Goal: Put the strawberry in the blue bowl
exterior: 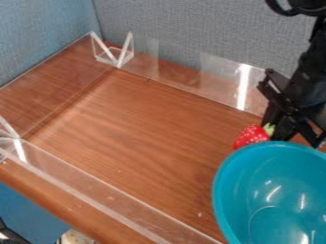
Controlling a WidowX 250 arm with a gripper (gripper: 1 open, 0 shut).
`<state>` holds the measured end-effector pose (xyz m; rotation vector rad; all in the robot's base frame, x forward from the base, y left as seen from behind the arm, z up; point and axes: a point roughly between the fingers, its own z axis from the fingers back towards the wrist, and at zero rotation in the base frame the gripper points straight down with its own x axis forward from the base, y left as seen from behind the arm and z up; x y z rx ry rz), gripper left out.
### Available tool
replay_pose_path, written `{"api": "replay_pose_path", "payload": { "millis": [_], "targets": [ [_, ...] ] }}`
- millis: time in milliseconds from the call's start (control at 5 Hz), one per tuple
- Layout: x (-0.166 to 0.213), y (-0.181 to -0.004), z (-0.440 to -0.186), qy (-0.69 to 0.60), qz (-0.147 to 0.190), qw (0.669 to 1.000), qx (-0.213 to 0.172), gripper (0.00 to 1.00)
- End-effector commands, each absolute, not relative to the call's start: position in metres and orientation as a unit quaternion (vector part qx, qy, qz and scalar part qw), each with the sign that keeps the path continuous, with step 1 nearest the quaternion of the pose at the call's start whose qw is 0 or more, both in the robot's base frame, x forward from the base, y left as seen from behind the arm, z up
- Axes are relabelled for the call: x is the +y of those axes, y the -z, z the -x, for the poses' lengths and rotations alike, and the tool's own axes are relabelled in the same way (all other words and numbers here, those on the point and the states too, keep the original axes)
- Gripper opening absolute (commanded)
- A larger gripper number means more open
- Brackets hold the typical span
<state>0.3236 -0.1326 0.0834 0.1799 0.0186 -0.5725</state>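
At right edge of wooden table [128, 114], black gripper [280, 131] points down, clenched on strawberry [251, 137]. Strawberry hangs just beside far-left rim of blue bowl [274, 200], outside it, above tabletop. Bowl fills lower right corner. Clear acrylic walls [152, 62] border table; small clear stand [112, 48] at far corner.
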Motion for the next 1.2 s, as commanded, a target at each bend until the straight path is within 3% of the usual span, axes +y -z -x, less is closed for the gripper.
{"api": "replay_pose_path", "payload": {
  "millis": [0, 1000],
  "targets": [
    [-0.137, -0.134, -0.326, 0.277, -0.092, 0.955, -0.057, 0.00],
    [-0.135, -0.176, -0.308, 0.256, -0.148, 0.952, -0.076, 0.00]
  ]
}}
